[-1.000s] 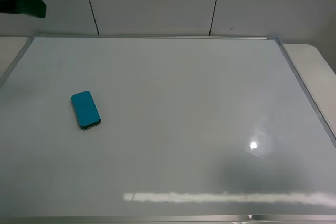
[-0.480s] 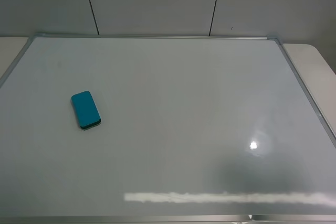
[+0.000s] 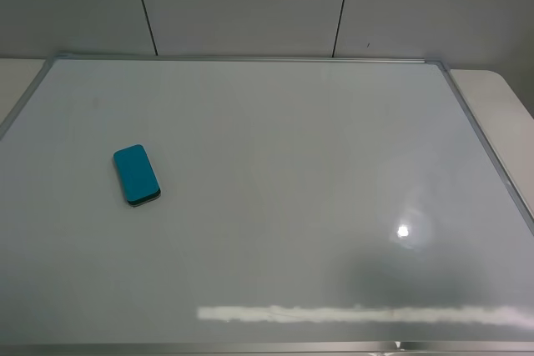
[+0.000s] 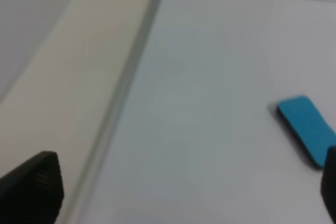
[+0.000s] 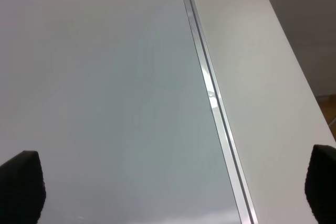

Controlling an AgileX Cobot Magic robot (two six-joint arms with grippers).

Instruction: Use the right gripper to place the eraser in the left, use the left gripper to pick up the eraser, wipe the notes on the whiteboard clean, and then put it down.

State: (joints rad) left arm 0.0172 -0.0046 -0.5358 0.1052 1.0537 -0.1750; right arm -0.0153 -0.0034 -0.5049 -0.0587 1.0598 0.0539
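Eraser (image 3: 136, 174): teal block lying flat on the left part of the whiteboard (image 3: 284, 147), long axis running roughly near-to-far, slightly tilted.
Left gripper (image 4: 184, 192): jaws spread wide, holding nothing; eraser lies near, off to one side; the nearer arm.
Right gripper (image 5: 170, 187): jaws wide apart, empty, above the board's right frame edge, well apart from the eraser.
Surface: glossy white, no red notes visible.
Room: plain panelled wall behind.

teal-blue eraser (image 3: 136, 174), glossy white whiteboard (image 3: 292, 164), silver frame (image 3: 250, 59)
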